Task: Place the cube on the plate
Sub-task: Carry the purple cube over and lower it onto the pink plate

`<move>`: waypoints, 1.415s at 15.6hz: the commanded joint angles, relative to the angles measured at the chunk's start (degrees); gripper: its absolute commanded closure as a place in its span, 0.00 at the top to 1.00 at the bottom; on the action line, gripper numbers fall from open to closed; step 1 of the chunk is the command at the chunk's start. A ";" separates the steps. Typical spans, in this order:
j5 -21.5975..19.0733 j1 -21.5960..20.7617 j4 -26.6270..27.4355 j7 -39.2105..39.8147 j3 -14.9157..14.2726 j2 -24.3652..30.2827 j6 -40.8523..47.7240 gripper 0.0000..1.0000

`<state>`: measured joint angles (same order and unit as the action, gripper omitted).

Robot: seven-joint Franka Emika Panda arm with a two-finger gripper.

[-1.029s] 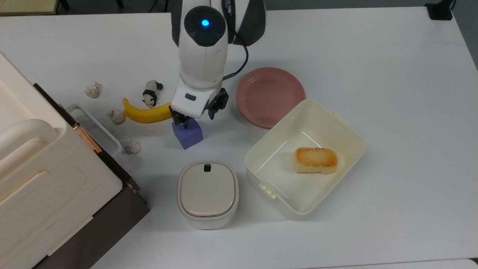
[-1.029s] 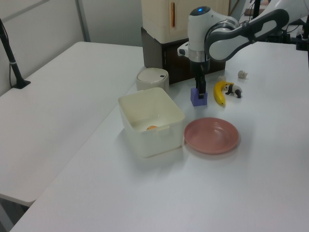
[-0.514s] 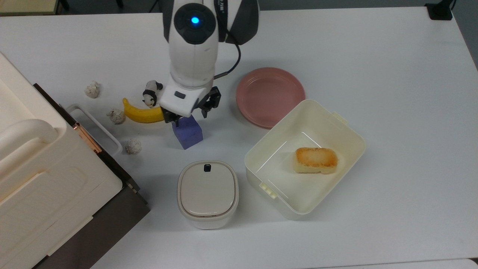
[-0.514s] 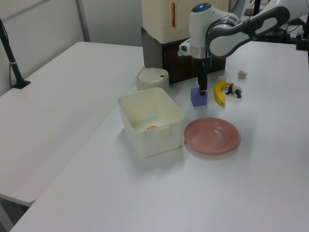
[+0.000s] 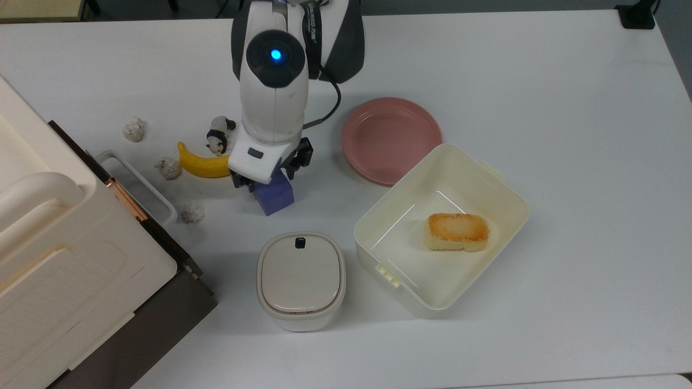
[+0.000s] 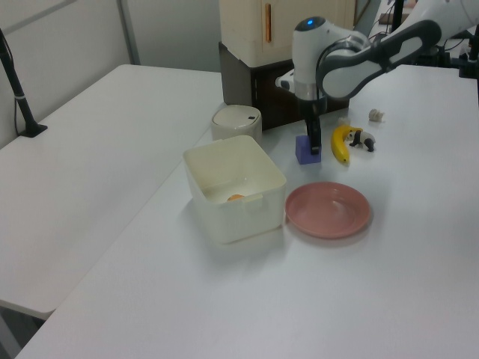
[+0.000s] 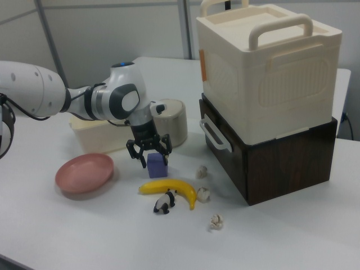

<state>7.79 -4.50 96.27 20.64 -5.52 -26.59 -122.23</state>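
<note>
– Your gripper [image 5: 264,185] has dropped and slid toward the top view's left since a second ago, so the arm's white hand now covers the cube's [image 5: 277,196] upper corner. The cube itself hasn't moved on the surface [image 5: 567,162].

– And the plate [image 5: 390,139]?

– It sits bare, well apart on the top view's right, its rim touching the cream tub [image 5: 505,189]. You can't read the lettering on the arm here.

– Left view?

– Your gripper [image 6: 314,142] stands upright over the cube [image 6: 304,150], with the plate [image 6: 328,209] nearer the camera.

– Jaws?

– In the right view you see them spread, one finger at each side of the cube's [image 7: 158,167] top, the gripper [image 7: 149,156] not pinching it. The plate [image 7: 84,173] lies on the right view's left, and the banana [image 7: 171,188] lies just in front of the cube.
</note>
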 commanded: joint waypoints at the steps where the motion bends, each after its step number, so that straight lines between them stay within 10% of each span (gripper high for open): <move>1: 1.26 -1.30 0.15 -2.80 -0.19 -0.57 -0.90 0.68; 10: 0.91 -2.00 0.15 -2.97 0.33 3.90 1.81 0.59; 22: -1.99 -19.65 0.41 -13.33 0.33 5.84 11.22 0.64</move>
<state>6.73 -19.51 95.06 11.26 -4.42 -22.60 -112.34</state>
